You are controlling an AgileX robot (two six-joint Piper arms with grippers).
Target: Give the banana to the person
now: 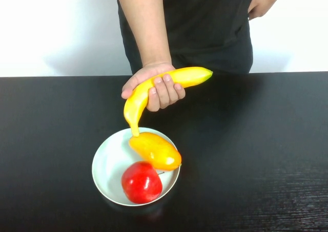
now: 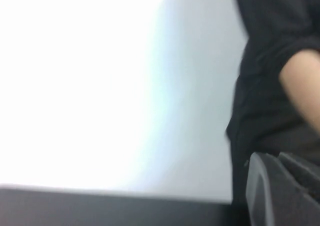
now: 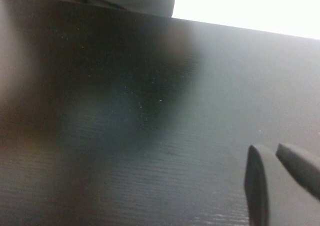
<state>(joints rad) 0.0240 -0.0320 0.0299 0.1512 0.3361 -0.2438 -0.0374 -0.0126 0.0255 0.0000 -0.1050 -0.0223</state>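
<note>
The person (image 1: 205,27) stands behind the table in a black shirt. Their hand (image 1: 163,91) grips the banana (image 1: 184,77), which is long, yellow and green-tipped. It hangs in the air above the far edge of the white bowl (image 1: 102,160), its stem end pointing down at the bowl. Neither arm shows in the high view. The left gripper (image 2: 270,157) is shut and empty, facing the wall and the person (image 2: 270,86). The right gripper (image 3: 267,148) is shut and empty, low over the bare black table (image 3: 150,111). The banana shows in neither wrist view.
The bowl holds a plump yellow-orange mango-like fruit (image 1: 156,151) and a red apple (image 1: 141,182). The black table (image 1: 266,140) runs across the whole view, with a white wall behind. The person's other hand (image 1: 261,4) rests on their hip.
</note>
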